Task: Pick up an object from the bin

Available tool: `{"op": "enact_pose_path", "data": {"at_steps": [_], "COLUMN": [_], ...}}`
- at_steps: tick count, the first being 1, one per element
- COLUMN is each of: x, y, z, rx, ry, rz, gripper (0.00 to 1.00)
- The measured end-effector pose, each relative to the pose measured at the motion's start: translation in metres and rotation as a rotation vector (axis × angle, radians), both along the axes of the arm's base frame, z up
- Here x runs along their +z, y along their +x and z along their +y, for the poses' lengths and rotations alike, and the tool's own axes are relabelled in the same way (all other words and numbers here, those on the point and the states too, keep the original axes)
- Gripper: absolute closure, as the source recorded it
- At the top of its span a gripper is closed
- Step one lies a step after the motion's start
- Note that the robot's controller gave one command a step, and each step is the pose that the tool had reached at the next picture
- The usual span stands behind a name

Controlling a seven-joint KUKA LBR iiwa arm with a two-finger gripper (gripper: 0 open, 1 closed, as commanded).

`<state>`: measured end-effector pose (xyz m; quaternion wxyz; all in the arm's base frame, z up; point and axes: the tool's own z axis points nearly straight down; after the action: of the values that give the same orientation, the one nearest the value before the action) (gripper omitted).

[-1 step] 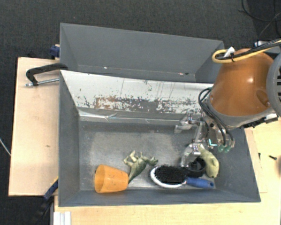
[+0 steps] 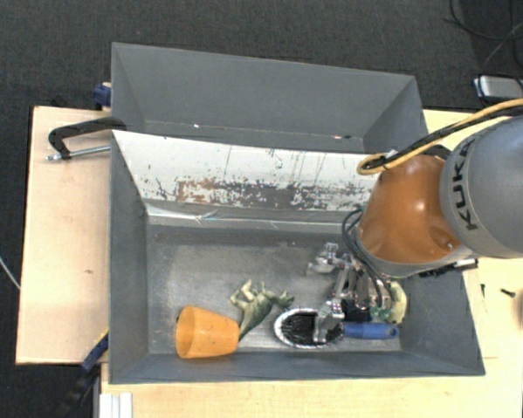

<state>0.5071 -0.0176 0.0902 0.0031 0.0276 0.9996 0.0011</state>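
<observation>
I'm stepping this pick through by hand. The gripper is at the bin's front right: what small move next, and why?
Probably nudge the gripper slightly toward the view's left. It seems to hang at the right edge of the black oval thing with a white rim, off its middle, with a blue thing close on the other side. The green toy and orange cup lie apart, further left.

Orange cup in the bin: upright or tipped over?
Tipped over: the orange cup lies on its side on the bin floor, front left, beside a green toy.
</observation>
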Motion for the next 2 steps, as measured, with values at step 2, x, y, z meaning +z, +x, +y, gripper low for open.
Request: {"op": "enact_pose_path", "data": {"at_steps": [2], "x": [0.137], "y": [0.006], "z": [-0.003], "rx": [0.165], "ry": [-0.004], "rz": [-0.007], "gripper": [1.00]}}
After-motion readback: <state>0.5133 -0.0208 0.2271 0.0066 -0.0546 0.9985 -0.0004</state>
